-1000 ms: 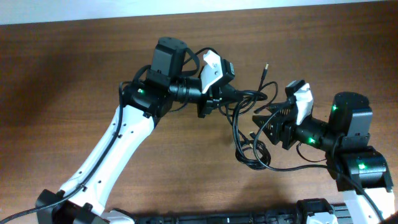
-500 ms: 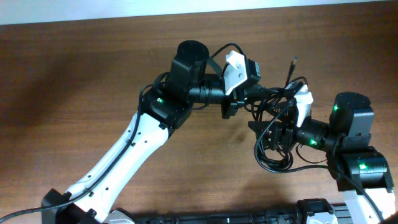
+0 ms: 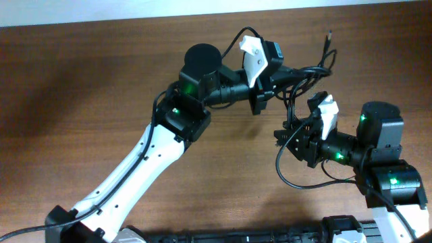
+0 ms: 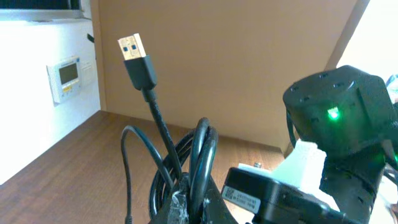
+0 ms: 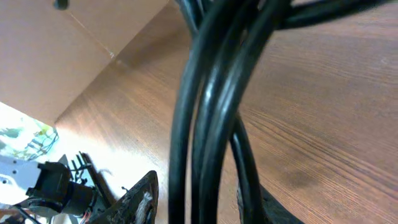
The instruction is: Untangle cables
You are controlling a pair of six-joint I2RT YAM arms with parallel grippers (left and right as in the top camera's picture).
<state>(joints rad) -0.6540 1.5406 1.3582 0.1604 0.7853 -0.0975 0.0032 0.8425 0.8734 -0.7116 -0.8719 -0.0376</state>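
Note:
The cables are thin black cords hanging in the air between my two grippers. My left gripper is shut on a bunch of them. One cord rises from it to a USB plug at the upper right. In the left wrist view, that plug stands above the looped cords pinched in my left gripper. My right gripper sits lower, and a slack loop trails under it. In the right wrist view, several strands run between the parted fingers of my right gripper, with a gap on the left.
The brown wooden table ends at its far edge along the top of the overhead view. The right arm's black body, with its green light, sits close in front of the left wrist camera. A cardboard panel stands behind.
My left gripper has carried the cable bunch up and toward the far right, lifting the plug end and the loops higher. My right gripper's jaws have narrowed around the hanging strands.

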